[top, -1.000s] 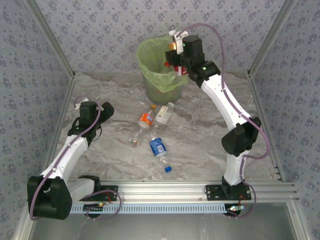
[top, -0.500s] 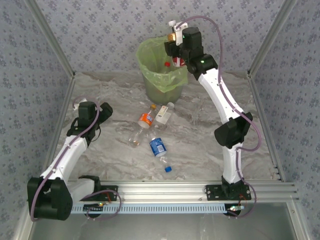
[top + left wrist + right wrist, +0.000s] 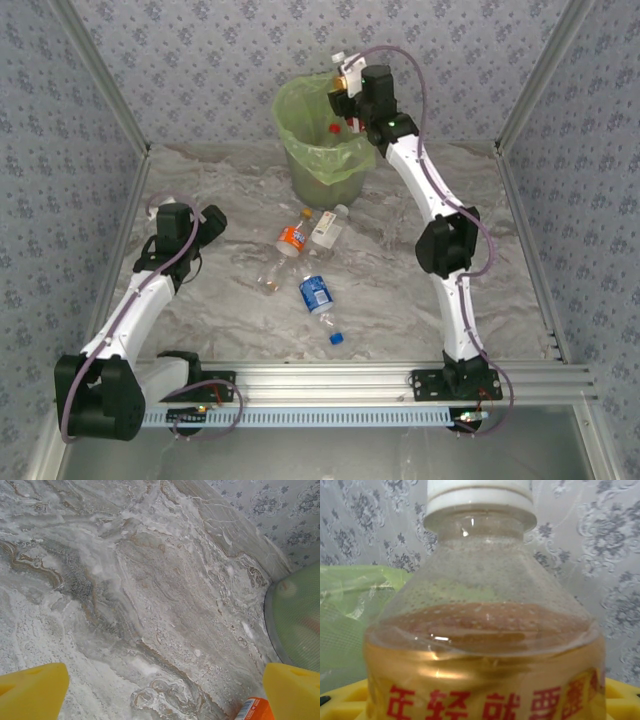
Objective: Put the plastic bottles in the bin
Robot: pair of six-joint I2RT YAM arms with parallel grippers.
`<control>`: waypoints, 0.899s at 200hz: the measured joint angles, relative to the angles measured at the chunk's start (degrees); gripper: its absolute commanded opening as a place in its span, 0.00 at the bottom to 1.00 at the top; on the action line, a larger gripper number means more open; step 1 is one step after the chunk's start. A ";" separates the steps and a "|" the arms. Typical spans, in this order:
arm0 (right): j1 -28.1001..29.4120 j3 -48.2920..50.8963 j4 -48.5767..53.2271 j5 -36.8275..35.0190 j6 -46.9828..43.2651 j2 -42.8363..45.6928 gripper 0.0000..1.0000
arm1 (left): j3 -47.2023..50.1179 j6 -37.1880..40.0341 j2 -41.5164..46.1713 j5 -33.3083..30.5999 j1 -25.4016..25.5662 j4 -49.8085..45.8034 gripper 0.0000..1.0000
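The marble table (image 3: 400, 290) is unchanged over the last second. At its far edge stands the bin (image 3: 322, 150), lined in light green, which the left wrist view catches at its right side.

The right arm is what has moved. Its elbow has swung left, and the right gripper (image 3: 350, 100) still hangs over the far right rim. It is clamped partway on a white-capped bottle (image 3: 485, 620) with a gold label and red characters. To my eye only the release is left for this one.

The left gripper (image 3: 205, 225) has stayed low at the left, spread wide and empty.

Four bottles lie where they were, mid-table: orange-labelled (image 3: 293, 237), white-labelled (image 3: 325, 228), a clear one (image 3: 268, 275) and, nearest, blue-labelled (image 3: 318, 295).
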State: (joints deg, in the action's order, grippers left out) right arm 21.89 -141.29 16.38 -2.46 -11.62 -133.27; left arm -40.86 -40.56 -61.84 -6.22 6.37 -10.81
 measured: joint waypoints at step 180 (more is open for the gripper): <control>4.90 11.98 5.01 -4.48 -5.22 15.13 0.99 | -0.44 3.89 -5.40 13.55 0.00 0.09 0.99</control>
State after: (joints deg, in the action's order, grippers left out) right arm 26.79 -129.32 21.39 -6.94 -16.84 -118.15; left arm -41.30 -36.67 -67.24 7.33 6.37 -10.72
